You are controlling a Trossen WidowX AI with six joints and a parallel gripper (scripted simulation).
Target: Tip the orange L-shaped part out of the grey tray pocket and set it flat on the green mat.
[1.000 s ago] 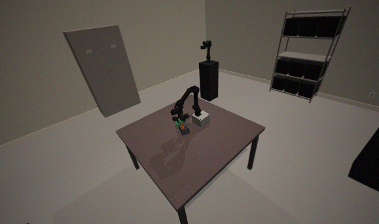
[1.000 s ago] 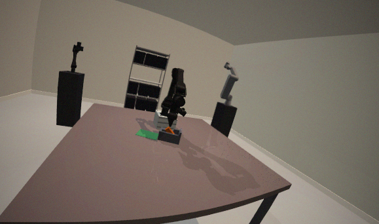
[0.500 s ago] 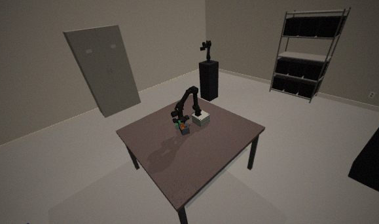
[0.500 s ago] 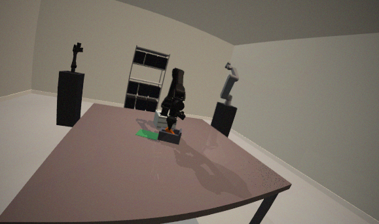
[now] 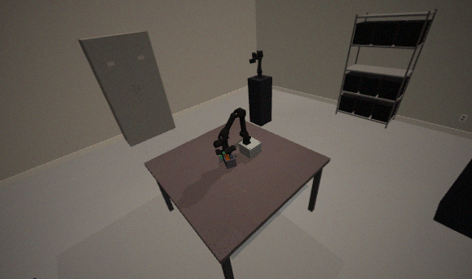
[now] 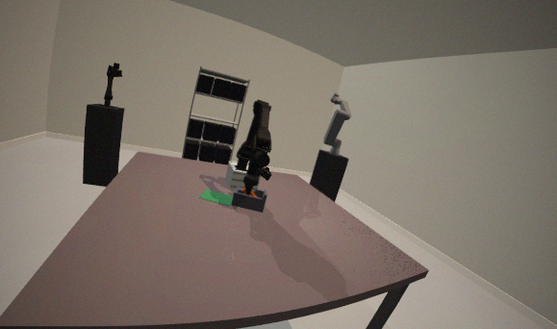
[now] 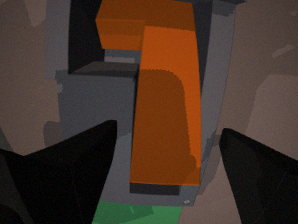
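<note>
brown table (image 5: 249,183) (image 6: 178,250) stands in room with pale walls. orange part (image 5: 227,157) (image 6: 245,191) (image 7: 167,115) is in grey tray (image 5: 231,164) (image 6: 249,201) (image 7: 95,100), its straight end tipped up and the l-shaped end low in the pocket. claw (image 5: 227,153) (image 6: 248,191) (image 7: 170,132) is open, one finger on each side of the raised end, and it grasps nothing. green mat (image 5: 221,157) (image 6: 216,197) (image 7: 137,213) lies just beside the tray. farther behind, metal shelf (image 5: 346,65) (image 6: 193,106) carries black boxes.
</note>
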